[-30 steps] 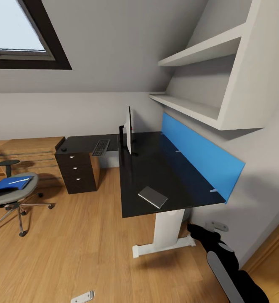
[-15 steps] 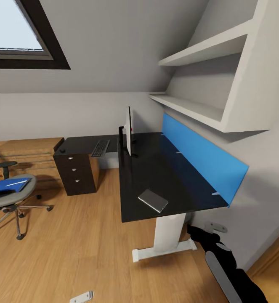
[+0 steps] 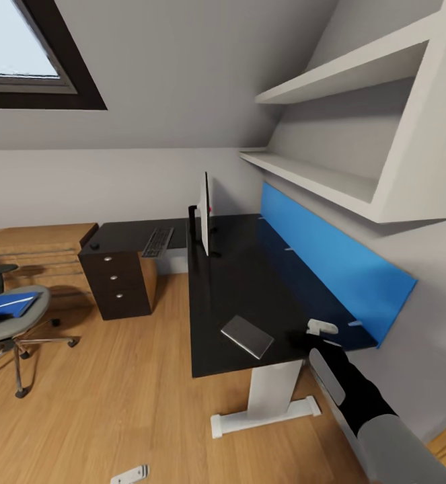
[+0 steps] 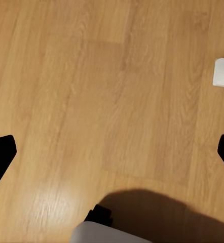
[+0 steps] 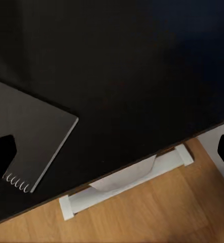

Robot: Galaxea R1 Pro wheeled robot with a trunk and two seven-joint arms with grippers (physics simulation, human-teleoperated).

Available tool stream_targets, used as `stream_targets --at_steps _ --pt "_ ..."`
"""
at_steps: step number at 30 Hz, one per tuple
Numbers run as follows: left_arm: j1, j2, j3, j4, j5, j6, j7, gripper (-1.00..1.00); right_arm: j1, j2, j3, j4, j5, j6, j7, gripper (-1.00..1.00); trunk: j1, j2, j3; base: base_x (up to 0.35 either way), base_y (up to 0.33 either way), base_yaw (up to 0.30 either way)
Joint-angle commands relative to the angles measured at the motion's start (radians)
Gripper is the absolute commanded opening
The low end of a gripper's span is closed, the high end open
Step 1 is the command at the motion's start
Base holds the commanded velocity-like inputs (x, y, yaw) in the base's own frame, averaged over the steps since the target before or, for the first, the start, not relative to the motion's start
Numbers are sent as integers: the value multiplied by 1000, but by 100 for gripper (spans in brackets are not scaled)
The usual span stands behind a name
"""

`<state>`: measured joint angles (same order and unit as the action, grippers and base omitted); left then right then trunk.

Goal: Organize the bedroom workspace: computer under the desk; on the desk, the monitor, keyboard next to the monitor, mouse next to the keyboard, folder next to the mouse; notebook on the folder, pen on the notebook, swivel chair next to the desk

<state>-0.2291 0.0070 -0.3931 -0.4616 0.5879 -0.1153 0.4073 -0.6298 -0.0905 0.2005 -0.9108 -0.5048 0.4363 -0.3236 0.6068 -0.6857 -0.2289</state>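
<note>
Grey spiral-bound notebook (image 3: 247, 336) lies flat near the front edge of the glossy black table (image 3: 249, 275), well apart from the monitor (image 3: 206, 214) and keyboard (image 3: 157, 241) farther back. The blue folder (image 3: 7, 306) rests on the swivel chair (image 3: 11, 323) over light wood floor (image 3: 115, 403). The right gripper (image 5: 112, 152) hangs above the table's corner beside the notebook, jaws spread wide, empty; the left gripper (image 4: 112, 152) faces the floor, likewise spread and empty.

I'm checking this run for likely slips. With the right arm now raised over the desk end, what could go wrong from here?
1. The notebook lies close to the desk front edge; a careless grasp could push it off.
2. The right gripper is open above bare desktop beside the notebook, so closing there may grab nothing.
3. The folder with the pen is on the chair, which might roll when reached for.
</note>
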Motion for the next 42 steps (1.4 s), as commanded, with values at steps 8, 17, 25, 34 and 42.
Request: stream_targets --at_steps 8,17,25,34,42 --pt "-1 1 -7 0 10 -7 7 100 -5 16 62 56 -9 -37 16 100 0 -1 -2 146 100 0" --pt "-1 1 -7 0 10 -11 7 100 -5 19 145 95 -9 -74 33 100 0 -1 -2 263 153 0" --pt "-1 2 -6 -19 11 -13 10 100 -5 19 148 96 -9 -76 29 100 0 -1 -2 282 -12 0" --pt "0 20 -4 -186 13 26 11 100 -4 19 148 96 -8 -76 28 100 0 -1 -2 57 -8 0" --pt "-1 60 104 -444 17 335 31 100 -4 17 148 97 -8 -76 30 100 0 -1 -2 7 -1 0"
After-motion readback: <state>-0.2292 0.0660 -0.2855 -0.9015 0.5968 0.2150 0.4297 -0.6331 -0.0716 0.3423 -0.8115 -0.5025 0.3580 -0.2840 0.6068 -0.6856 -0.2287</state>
